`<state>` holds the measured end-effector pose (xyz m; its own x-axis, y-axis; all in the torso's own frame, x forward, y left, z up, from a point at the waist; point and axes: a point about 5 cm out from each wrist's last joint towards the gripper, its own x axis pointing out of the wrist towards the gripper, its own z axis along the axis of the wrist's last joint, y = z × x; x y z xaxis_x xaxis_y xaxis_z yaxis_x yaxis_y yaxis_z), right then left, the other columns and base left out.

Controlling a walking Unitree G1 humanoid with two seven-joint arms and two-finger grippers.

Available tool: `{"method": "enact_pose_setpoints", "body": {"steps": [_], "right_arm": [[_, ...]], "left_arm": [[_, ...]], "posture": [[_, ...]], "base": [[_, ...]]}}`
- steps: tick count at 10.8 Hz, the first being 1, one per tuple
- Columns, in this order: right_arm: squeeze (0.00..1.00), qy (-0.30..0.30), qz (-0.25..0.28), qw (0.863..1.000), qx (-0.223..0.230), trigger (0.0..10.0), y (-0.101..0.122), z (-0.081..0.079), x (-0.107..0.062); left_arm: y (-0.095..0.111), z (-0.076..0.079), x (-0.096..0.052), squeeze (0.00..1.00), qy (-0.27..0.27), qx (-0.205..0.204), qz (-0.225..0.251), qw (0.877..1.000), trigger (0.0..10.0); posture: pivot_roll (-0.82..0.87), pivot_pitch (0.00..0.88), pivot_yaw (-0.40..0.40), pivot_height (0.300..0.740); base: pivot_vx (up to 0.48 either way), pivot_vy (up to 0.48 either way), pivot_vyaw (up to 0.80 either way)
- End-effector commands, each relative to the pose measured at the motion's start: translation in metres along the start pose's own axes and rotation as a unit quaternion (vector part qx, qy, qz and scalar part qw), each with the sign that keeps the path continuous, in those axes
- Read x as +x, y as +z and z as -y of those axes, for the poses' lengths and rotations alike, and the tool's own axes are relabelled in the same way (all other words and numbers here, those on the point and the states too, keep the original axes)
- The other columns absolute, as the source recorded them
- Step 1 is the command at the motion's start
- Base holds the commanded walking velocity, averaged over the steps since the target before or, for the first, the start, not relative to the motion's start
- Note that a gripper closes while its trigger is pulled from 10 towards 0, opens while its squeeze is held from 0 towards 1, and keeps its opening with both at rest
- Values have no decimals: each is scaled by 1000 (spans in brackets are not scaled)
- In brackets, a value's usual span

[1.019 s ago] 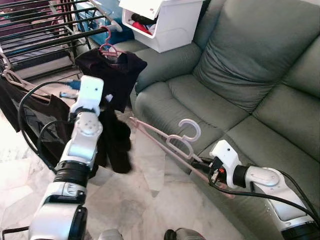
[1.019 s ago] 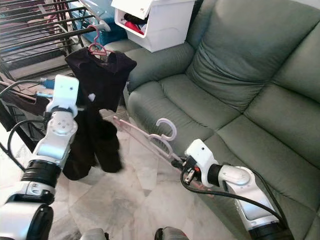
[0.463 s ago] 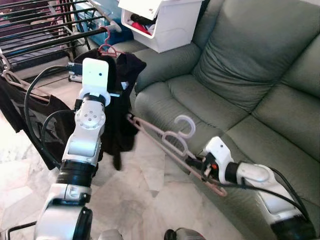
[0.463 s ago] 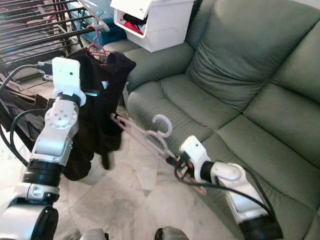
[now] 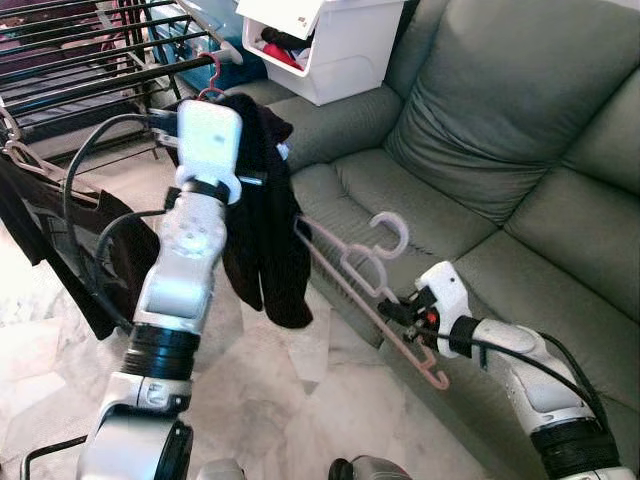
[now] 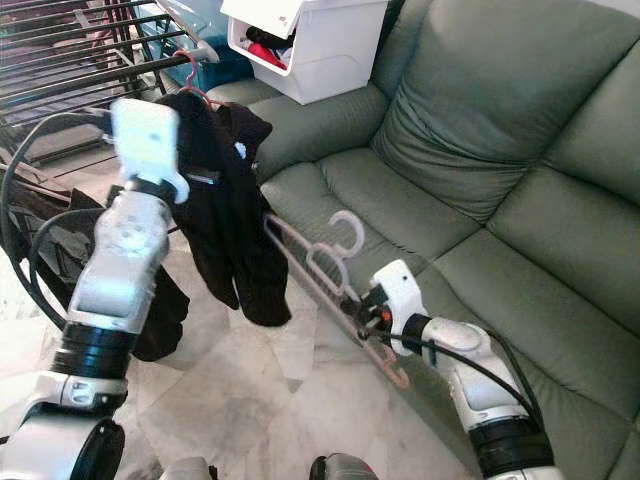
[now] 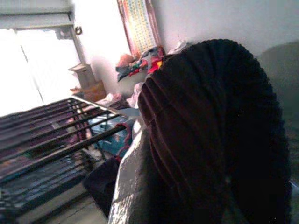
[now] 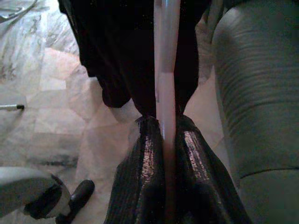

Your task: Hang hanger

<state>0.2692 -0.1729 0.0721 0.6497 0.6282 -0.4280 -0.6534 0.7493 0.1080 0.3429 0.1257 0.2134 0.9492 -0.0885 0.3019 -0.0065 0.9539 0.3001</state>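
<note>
- Right gripper (image 8: 164, 140) pinched on pink hanger (image 5: 350, 275), held over the floor beside the sofa (image 5: 480, 150).
- Hanger looks light, stiff, slippery; grip near the hook.
- Left gripper: fingers probably hidden behind black garment (image 5: 262, 235); cannot tell.

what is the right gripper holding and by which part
The right gripper holds the pink hanger by its shoulder near the hook, jaws shut on it.
</note>
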Motion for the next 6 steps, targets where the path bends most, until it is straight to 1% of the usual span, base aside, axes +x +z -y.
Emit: {"method": "enact_pose_setpoints", "body": {"steps": [1,2,3,4,5,6], "right_arm": [[0,-16,32,999,-23,10000,18,7,-5],[0,-10,28,999,-36,10000,19,6,-11],[0,-5,21,999,-34,10000,17,6,-13],[0,17,9,999,-30,10000,12,2,-17],[0,54,4,998,-28,10000,11,-7,-18],[0,74,4,997,-27,10000,12,-11,-18]], "left_arm": [[-6,2,-3,0,3,22,-10,1000,10000],[-13,0,-4,0,20,40,-21,999,10000],[-14,0,-4,0,18,35,-26,999,10000],[-13,-1,-2,0,28,37,-25,999,10000],[-11,-2,1,0,36,41,-24,998,10000],[-12,-2,2,0,37,44,-25,998,10000]], "posture": [[-97,0,-28,740],[-100,0,-28,740],[-103,0,-28,740],[-104,0,-28,740],[-103,0,-27,740],[-103,0,-26,740]], "base": [[0,0,0],[0,0,0],[0,0,0],[0,0,0],[0,0,0],[0,0,0]]}}
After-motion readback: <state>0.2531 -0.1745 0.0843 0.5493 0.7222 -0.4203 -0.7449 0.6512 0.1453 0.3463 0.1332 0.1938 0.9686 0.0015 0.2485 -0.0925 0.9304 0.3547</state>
